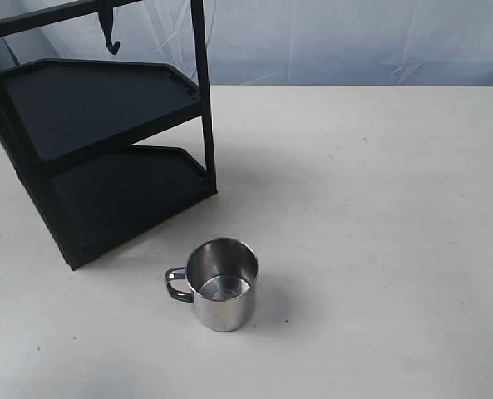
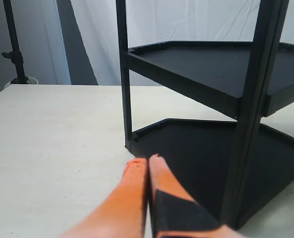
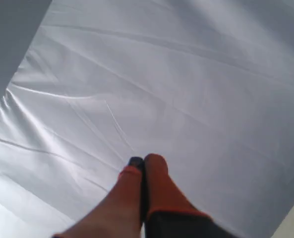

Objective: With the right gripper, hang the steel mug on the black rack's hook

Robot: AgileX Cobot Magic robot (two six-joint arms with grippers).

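One steel mug (image 1: 222, 284) stands before one two-shelf black rack (image 1: 105, 150) with one hook (image 1: 108, 33); both claws clenched empty.

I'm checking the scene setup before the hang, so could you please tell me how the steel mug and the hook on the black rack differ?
The steel mug is shiny and mirror-like; the hook is matte black. The mug is much larger than the small hook. The mug stands upright on the table, while the hook hangs from the top bar of the black rack. Neither is touched by any fingers.
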